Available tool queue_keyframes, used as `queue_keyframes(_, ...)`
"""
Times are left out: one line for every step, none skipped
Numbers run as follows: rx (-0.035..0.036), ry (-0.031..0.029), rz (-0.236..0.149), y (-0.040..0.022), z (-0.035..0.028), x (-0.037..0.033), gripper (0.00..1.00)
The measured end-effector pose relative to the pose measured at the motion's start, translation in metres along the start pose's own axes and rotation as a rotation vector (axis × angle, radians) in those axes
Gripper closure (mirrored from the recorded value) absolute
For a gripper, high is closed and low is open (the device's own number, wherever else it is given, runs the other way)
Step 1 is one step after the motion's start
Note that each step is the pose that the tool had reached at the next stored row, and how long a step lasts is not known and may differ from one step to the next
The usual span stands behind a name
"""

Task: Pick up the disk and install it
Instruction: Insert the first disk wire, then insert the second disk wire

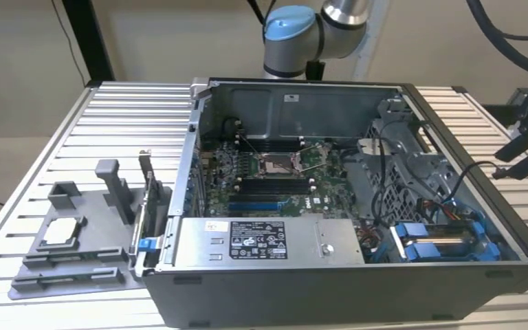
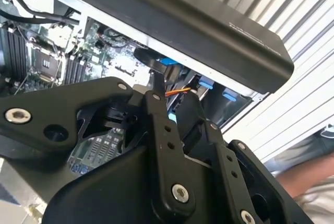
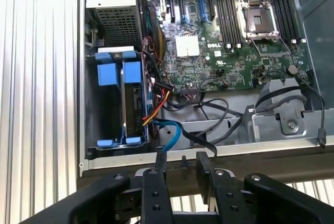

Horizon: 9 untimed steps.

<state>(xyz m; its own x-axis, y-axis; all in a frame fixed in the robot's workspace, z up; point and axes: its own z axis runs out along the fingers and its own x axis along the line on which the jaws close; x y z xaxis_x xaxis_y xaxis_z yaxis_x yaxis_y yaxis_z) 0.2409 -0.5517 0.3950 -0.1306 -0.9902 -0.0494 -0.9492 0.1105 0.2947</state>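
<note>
disk edge-on, half hidden in bay; fingers apart, empty

A ribbed silver metal counter carries an open desktop computer case, lying on its side with its interior facing up. Just beside the case, toward the exterior view's left, a grey parts holder sits flat on the slats, which run across the counter from the exterior view's left to its right.
</note>
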Motion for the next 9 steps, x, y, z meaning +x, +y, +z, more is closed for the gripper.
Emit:
queue_keyframes(-0.0014,0.0001,0.000,-0.0007,0.0015,0.0000,0.00)
queue_keyframes(-0.0026,0.0003,0.000,-0.0013,0.0029,0.0001,0.00)
queue_keyframes(-0.0040,0.0003,0.000,-0.0020,0.0046,0.0001,0.00)
queue_keyframes(-0.0050,0.0005,0.000,-0.0027,0.0061,0.0002,0.00)
queue_keyframes(-0.0058,0.0006,0.001,-0.0033,0.0077,0.0003,0.00)
queue_keyframes(-0.0062,0.0004,0.001,-0.0036,0.0087,0.0004,0.00)
queue_keyframes(-0.0062,0.0006,0.001,-0.0036,0.0088,0.0004,0.00)
queue_keyframes(-0.0062,0.0008,0.001,-0.0037,0.0087,0.0003,0.00)
queue_keyframes(-0.0062,0.0009,0.001,-0.0037,0.0088,0.0003,0.00)
